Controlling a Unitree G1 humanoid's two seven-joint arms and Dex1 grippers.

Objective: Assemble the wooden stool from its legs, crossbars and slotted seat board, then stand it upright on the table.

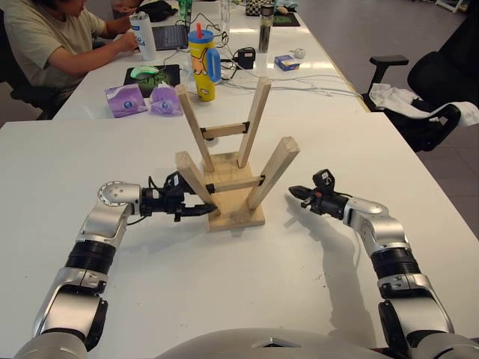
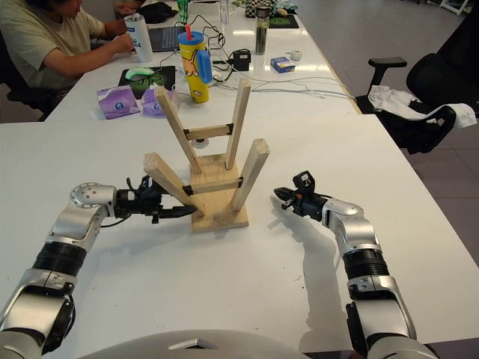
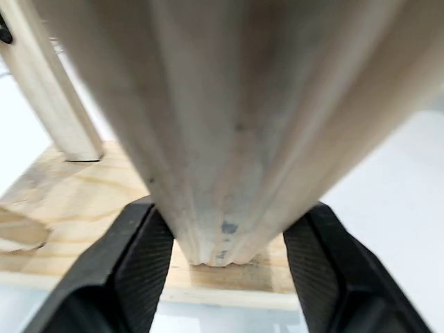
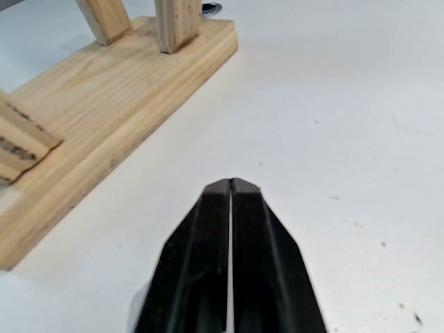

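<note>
Stool (image 1: pixel 232 179) sits upside down mid-tabletop (image 1: pixel 224 299) — seat board (image 1: pixel 238 217) flat, legs (image 1: pixel 254 112) pointing up w/ crossbars (image 1: pixel 224 130) fitted. L hand (image 1: pixel 206 211) is clamped on the base of the near-left leg (image 1: pixel 193 178), just above the board. R hand (image 1: pixel 294 192) is fully closed, holding nothing — low over the tabletop, just right of the stool.
</note>
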